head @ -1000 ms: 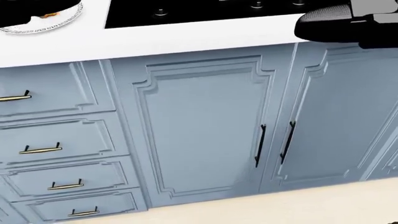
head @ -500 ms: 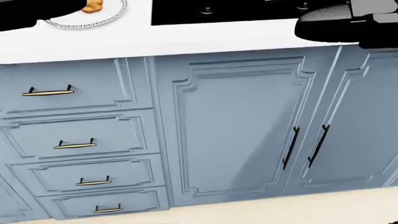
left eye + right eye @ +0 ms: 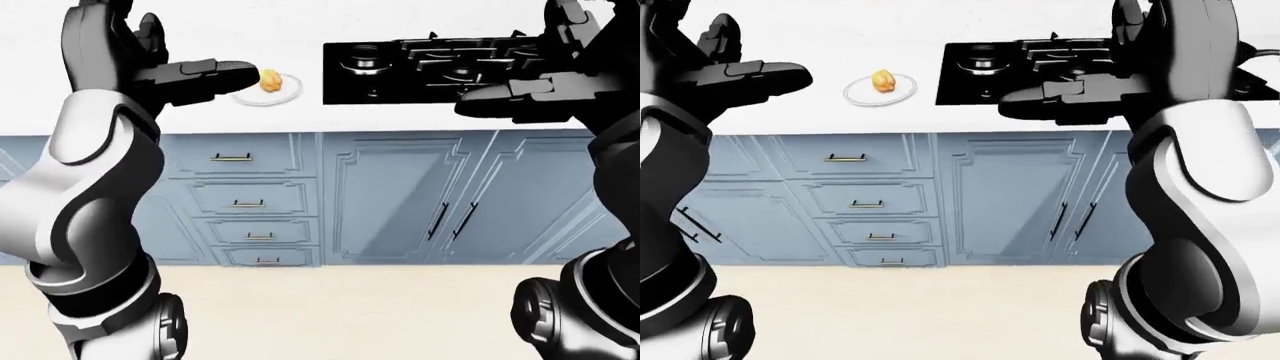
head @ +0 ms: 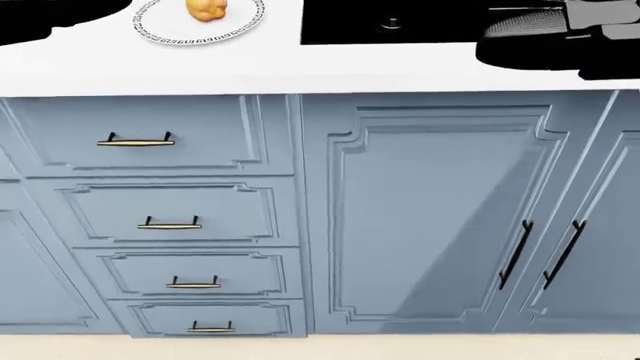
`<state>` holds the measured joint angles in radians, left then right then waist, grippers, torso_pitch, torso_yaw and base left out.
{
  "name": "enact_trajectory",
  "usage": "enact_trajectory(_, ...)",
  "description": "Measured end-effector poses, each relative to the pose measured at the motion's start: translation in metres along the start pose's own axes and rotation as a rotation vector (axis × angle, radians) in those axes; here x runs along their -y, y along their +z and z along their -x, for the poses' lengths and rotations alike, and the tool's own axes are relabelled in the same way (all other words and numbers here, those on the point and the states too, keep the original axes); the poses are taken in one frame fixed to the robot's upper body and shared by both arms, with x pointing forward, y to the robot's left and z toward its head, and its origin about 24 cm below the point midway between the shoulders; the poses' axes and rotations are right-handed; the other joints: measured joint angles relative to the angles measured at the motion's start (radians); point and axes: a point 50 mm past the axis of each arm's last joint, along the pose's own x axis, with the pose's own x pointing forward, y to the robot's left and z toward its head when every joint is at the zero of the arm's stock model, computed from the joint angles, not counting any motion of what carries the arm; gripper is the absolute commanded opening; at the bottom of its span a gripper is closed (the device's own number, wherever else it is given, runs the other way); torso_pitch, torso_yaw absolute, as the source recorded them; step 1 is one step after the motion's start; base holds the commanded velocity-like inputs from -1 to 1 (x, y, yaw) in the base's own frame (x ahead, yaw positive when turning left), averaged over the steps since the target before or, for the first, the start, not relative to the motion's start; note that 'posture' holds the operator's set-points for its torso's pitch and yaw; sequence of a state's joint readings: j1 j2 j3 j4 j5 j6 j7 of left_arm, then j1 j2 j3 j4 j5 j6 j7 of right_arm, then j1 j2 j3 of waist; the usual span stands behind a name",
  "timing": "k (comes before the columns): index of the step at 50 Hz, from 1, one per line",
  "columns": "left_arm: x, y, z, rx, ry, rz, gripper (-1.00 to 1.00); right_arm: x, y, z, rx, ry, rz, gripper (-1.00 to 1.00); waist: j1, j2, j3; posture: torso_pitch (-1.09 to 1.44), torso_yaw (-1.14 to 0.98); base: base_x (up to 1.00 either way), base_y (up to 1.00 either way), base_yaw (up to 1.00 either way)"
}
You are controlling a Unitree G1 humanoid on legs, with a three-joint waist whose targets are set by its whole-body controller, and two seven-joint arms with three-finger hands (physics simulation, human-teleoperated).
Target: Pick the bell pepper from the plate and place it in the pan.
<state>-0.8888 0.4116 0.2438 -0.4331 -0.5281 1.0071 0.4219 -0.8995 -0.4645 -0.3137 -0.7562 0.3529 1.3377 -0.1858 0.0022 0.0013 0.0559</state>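
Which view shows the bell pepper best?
The right-eye view: the bell pepper sits unobstructed, whole on its plate, with the stove beside it. The head view crops it at the top edge. In the left-eye view the left hand crowds it.

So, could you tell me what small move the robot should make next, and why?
Probably step closer to the counter and extend the left hand toward the bell pepper, which sits untouched on the plate. Both hands hover short of the countertop, holding nothing.
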Motion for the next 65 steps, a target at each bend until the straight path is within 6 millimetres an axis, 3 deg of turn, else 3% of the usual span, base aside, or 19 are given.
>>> enact_trajectory(4,0.001,0.0,0.0,-0.003,-0.005,-0.001,1.0,0.001,-0.001,-0.001,-0.009,-0.003,-0.003,1.0,-0.013,0.045,0.003,0.0,0.0,0.15,0.23,0.0)
enact_trajectory(6,0.0,0.002,0.0,0.005,0.0,-0.001,1.0,-0.001,0.001,0.0,0.007,0.002,-0.005,1.0,-0.014,0.077,-0.008,0.0,0.0,0.14,0.24,0.0)
enact_trajectory(10,-0.008,-0.002,0.0,-0.01,0.04,-0.002,1.0,-0.007,-0.001,0.001,0.001,0.044,-0.001,1.0,-0.007,0.051,0.003,0.0,0.0,0.14,0.25,0.0)
enact_trajectory(20,-0.004,0.004,0.001,0.01,0.027,-0.001,1.0,-0.004,0.003,0.001,0.018,0.029,-0.007,1.0,0.008,-0.052,-0.002,0.0,0.0,0.15,0.24,0.0)
enact_trajectory(22,-0.001,-0.001,0.001,-0.008,0.011,-0.002,1.0,-0.001,0.0,0.001,0.005,0.016,-0.01,1.0,-0.003,-0.021,0.006,0.0,0.0,0.18,0.16,0.0)
enact_trajectory(25,0.003,-0.005,0.0,-0.035,-0.016,-0.008,1.0,0.003,-0.006,0.0,-0.028,-0.008,-0.015,1.0,-0.01,-0.026,0.003,0.0,0.0,0.21,0.11,0.0)
enact_trajectory(27,0.002,-0.003,0.0,-0.026,-0.015,-0.005,1.0,0.004,-0.004,-0.001,-0.018,-0.011,-0.015,1.0,-0.009,-0.013,-0.001,0.0,0.0,0.22,0.09,0.0)
enact_trajectory(31,-0.002,0.004,0.001,0.013,0.007,0.001,1.0,0.002,0.002,0.001,0.026,0.0,-0.015,1.0,-0.015,0.056,0.003,0.0,0.0,0.24,0.08,0.0)
enact_trajectory(35,-0.009,-0.002,0.0,-0.014,0.047,-0.003,1.0,-0.006,-0.006,0.0,-0.012,0.047,-0.013,1.0,0.006,0.057,0.008,0.0,0.0,0.24,0.03,0.0)
enact_trajectory(41,-0.004,0.002,0.001,0.004,0.026,-0.004,1.0,-0.002,-0.002,0.001,0.008,0.026,-0.012,1.0,0.01,0.006,-0.001,0.0,0.0,0.25,0.0,0.0)
enact_trajectory(46,-0.006,0.002,0.0,0.008,0.033,-0.001,1.0,-0.002,-0.001,0.001,0.017,0.026,-0.012,1.0,0.023,-0.067,-0.006,0.0,0.0,0.25,0.0,0.0)
enact_trajectory(48,-0.001,-0.003,0.001,-0.013,0.015,-0.003,1.0,0.001,-0.005,0.001,-0.002,0.01,-0.011,1.0,0.009,-0.044,0.006,0.0,0.0,0.25,0.0,0.0)
enact_trajectory(49,0.001,-0.006,0.0,-0.025,0.002,-0.007,1.0,0.002,-0.007,0.0,-0.017,0.001,-0.011,1.0,0.006,-0.047,0.01,0.0,0.0,0.26,0.0,0.0)
enact_trajectory(53,0.003,-0.003,0.001,-0.026,-0.015,-0.007,1.0,0.003,-0.006,-0.001,-0.019,-0.009,-0.007,1.0,0.0,-0.029,0.001,0.0,0.0,0.25,0.0,0.0)
enact_trajectory(57,0.0,0.003,0.002,0.012,0.0,0.0,1.0,0.002,-0.002,0.001,0.01,-0.002,-0.007,1.0,-0.009,0.019,0.003,0.0,0.0,0.25,0.0,0.0)
enact_trajectory(59,-0.001,0.003,0.001,0.016,0.004,0.0,1.0,0.002,-0.001,0.0,0.012,-0.002,-0.008,1.0,-0.013,0.058,-0.003,0.0,0.0,0.25,0.0,0.0)
enact_trajectory(61,-0.004,-0.001,0.0,0.0,0.019,-0.001,1.0,-0.002,-0.005,0.001,-0.002,0.016,-0.011,1.0,0.001,0.047,0.011,0.0,0.0,0.25,0.0,0.0)
enact_trajectory(62,-0.007,-0.005,0.0,-0.016,0.032,-0.004,1.0,-0.004,-0.007,0.0,-0.016,0.031,-0.009,1.0,0.005,0.053,0.014,0.0,0.0,0.23,0.0,0.0)
enact_trajectory(65,-0.007,-0.008,-0.002,-0.036,0.044,-0.011,1.0,-0.006,-0.009,-0.001,-0.034,0.048,-0.006,1.0,0.009,0.043,0.0,0.0,0.0,0.23,0.0,0.0)
